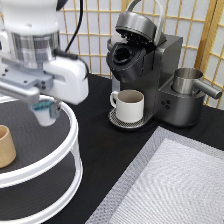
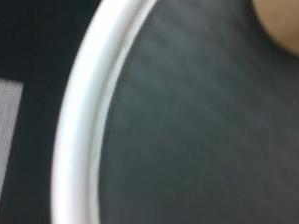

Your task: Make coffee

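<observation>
Exterior view: gripper (image 1: 45, 111) at far left, over the upper shelf of the white two-tier round tray (image 1: 75, 135), jaws clamped on the coffee pod (image 1: 45, 112). Pod upright, blue foil top up, apparently just clear of the dark shelf mat or barely above it; contact hard to confirm. Tan wooden cup (image 1: 6, 146) on the same shelf, nearer the left edge, well apart from the pod. Coffee machine (image 1: 150, 75) far and right of the tray, lid up, pod chamber (image 1: 122, 54) open and exposed. White mug (image 1: 129, 105) already on the drip plate under the spout. Grey woven mat (image 1: 170, 185) near right. Wrist view: only the tray rim (image 2: 93, 115), the dark shelf surface, and a tan sliver of the cup (image 2: 292, 27); no pod visible. Judgement on the grip: looks centred on the pod body below the foil flange, which suits a tapered shape. Worth keeping the pod vertical, clearing the tray rim with margin, and avoiding any squeeze hard enough to dent the thin wall. Risk: slip along the taper if tilted.
</observation>
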{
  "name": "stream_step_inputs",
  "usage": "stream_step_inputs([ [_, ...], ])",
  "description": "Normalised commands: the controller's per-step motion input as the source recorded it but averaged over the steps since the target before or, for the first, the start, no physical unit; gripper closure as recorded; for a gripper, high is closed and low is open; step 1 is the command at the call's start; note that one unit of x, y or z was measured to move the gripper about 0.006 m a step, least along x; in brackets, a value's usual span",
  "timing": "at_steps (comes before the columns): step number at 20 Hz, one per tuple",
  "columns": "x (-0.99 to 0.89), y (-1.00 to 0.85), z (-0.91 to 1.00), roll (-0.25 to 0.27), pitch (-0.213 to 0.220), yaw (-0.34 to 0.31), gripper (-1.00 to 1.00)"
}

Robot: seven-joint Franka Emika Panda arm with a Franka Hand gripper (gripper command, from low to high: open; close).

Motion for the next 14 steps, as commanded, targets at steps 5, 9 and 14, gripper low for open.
stream_step_inputs([
  [5, 0.0, 0.61, 0.49, 0.28, 0.0, 0.023, 1.0],
  [9, 0.0, 0.57, 0.35, 0.328, 0.017, 0.0, 1.0],
  [14, 0.0, 0.51, 0.27, 0.354, 0.038, 0.0, 1.0],
])
